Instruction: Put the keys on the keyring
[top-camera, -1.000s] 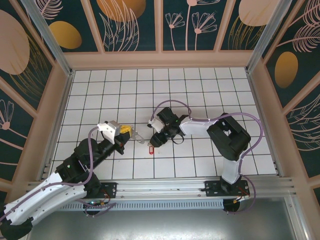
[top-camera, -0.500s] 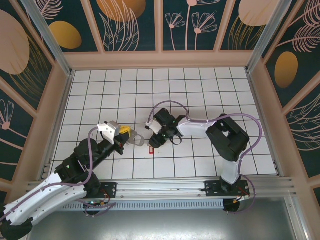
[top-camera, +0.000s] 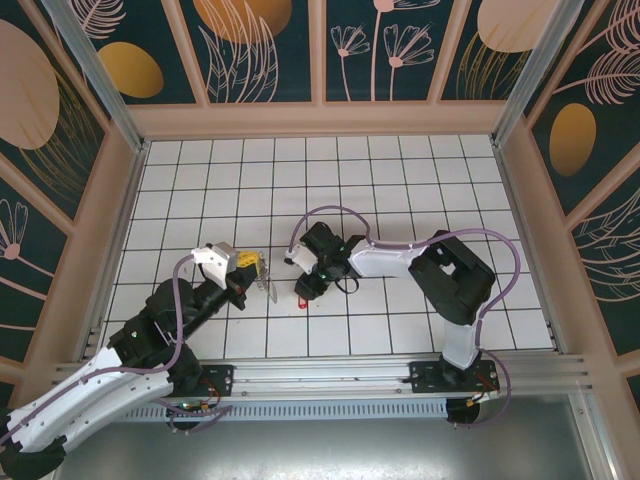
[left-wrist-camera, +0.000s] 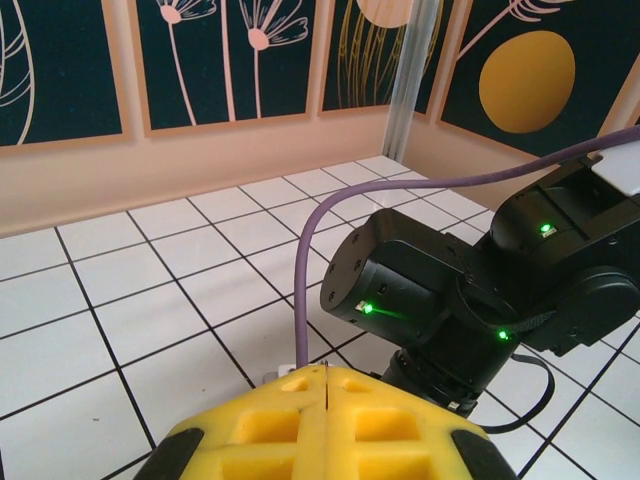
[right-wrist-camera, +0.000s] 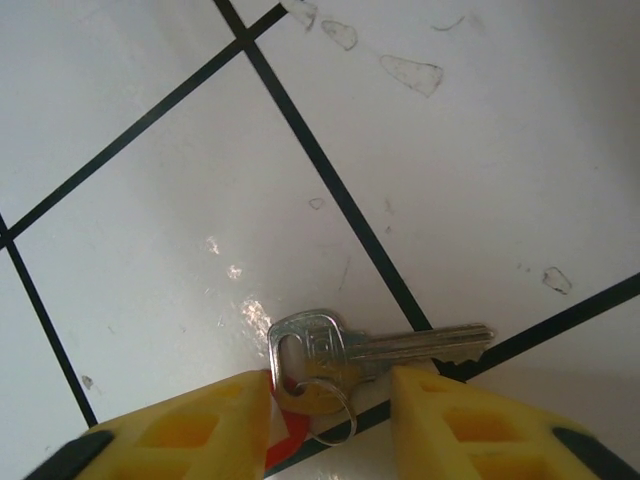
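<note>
Change, left arm: the left gripper sits slightly nearer its own base than a second ago. The keyring no longer stretches toward the other arm and hangs below the tips.
Change, right arm: the right gripper has slid left and nearer, onto the red spot on the tiled floor. Its forearm has swung left with it.
Key axis: the key lies flat, its long axis side to side in the right wrist view. The head is at left and the blade points right, crossing a black grout line.
Key place: on the tile under the right gripper, with its head between the two yellow fingers. A red tab sits against the finger at picture left, and a small wire ring passes through the head.
Left jaws: clenched, pads pressed flush, pinching the keyring's thin pale strand.
Right jaws: released, standing apart on either side of the key head without gripping it.
Beyond: the right arm's dark wrist housing sits just past the left pads.
</note>
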